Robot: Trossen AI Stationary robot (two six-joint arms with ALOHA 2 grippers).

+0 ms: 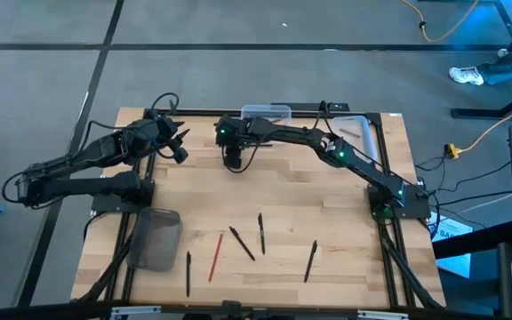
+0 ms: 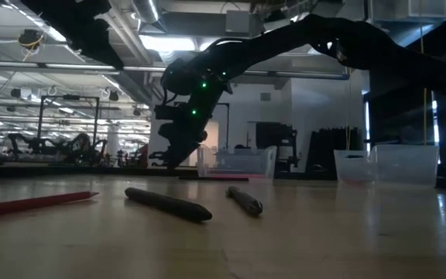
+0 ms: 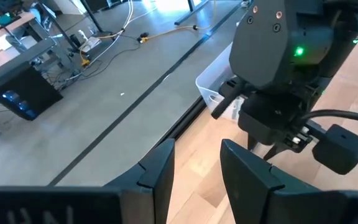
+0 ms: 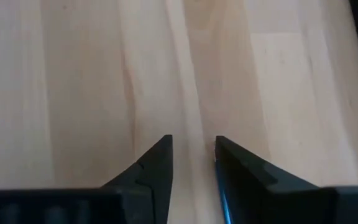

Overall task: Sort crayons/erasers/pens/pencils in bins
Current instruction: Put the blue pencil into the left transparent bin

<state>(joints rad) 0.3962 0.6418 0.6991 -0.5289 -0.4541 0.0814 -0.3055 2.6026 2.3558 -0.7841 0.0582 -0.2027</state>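
Several pens and pencils lie flat on the wooden table near its front: a red one and dark ones. The smoky grey bin stands at the front left. One clear bin stands at the far edge and another at the far right. My right gripper points down over bare wood just in front of the far clear bin, fingers narrowly open and empty. My left gripper hovers at the far left, narrowly open and empty.
In the low view the red pencil and two dark pens lie in the foreground, with the clear bins behind. Bare wood lies between the two grippers and the pens. A dark frame borders the table.
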